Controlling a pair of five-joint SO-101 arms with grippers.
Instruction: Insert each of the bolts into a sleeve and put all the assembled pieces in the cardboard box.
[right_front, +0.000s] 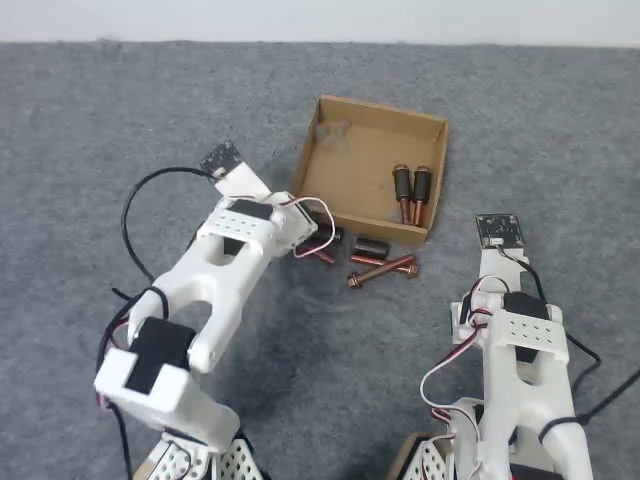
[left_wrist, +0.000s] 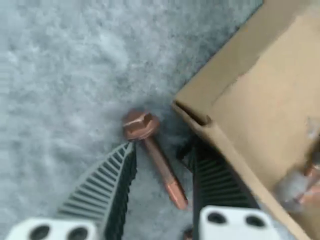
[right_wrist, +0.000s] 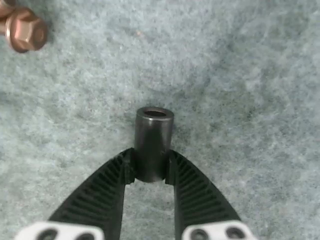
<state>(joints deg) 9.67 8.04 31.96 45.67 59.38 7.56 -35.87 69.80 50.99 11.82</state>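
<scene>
Over the counter (right_front: 100, 120), high view: cardboard box (right_front: 350, 165) holds two assembled pcs (right_front: 411, 190). Loose bolts (right_front: 382, 268) & loose sleeves (right_front: 371, 246) lie just outside its front wall, axes approx. parallel to it.
L wrist: left pincer (left_wrist: 161, 150) open, straddling single bolt (left_wrist: 155, 160) beside box corner, head pointing away from wrist.
R wrist: right pincer (right_wrist: 150, 162) clamped on held sleeve (right_wrist: 152, 140), bore end pointing away from wrist.

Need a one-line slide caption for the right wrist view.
Right claw grips a black sleeve, copper bolt head nearby on the grey carpet.

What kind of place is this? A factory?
Probably a robot practice table, not a factory: two white robot arms on grey felt-like covering, a small brown cardboard box and loose copper-coloured metal bolts.
</scene>
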